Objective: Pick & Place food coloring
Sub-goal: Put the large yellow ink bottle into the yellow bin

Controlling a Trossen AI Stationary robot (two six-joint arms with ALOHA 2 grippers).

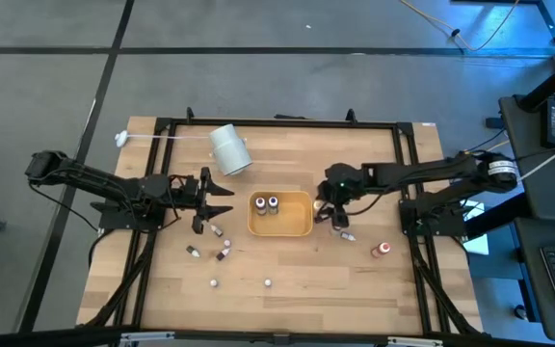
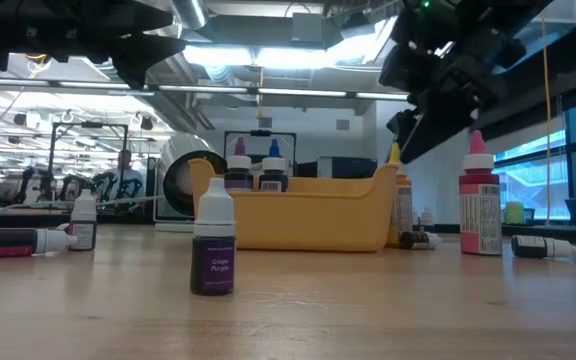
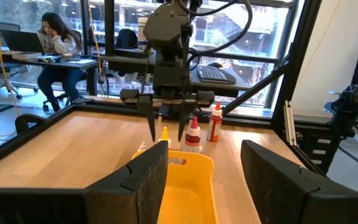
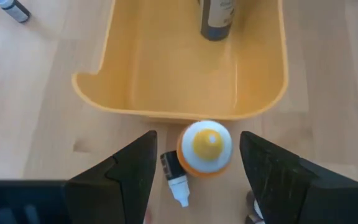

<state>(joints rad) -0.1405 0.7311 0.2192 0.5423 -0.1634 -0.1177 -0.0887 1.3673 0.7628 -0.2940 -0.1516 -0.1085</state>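
Note:
My right gripper (image 1: 332,214) hangs open, pointing down over an upright orange food coloring bottle with a yellow tip (image 4: 205,148). The bottle stands on the table just outside the orange tray's (image 1: 302,227) right wall. The fingers stand on either side of the bottle without touching it. Two dark bottles (image 1: 267,203) stand upright inside the tray. A small dark bottle (image 4: 174,177) lies on its side beside the orange one. My left gripper (image 1: 218,200) is open and empty, held level left of the tray. Several more bottles lie or stand on the table, among them a purple one (image 2: 213,250).
A large white cylinder (image 1: 229,149) lies on its side beyond the tray's far left corner. A red bottle (image 1: 382,250) stands right of my right gripper, and loose bottles (image 1: 217,230) sit near the left gripper. A black frame (image 1: 277,123) borders the table. A person sits at a desk (image 3: 55,43) beyond the table.

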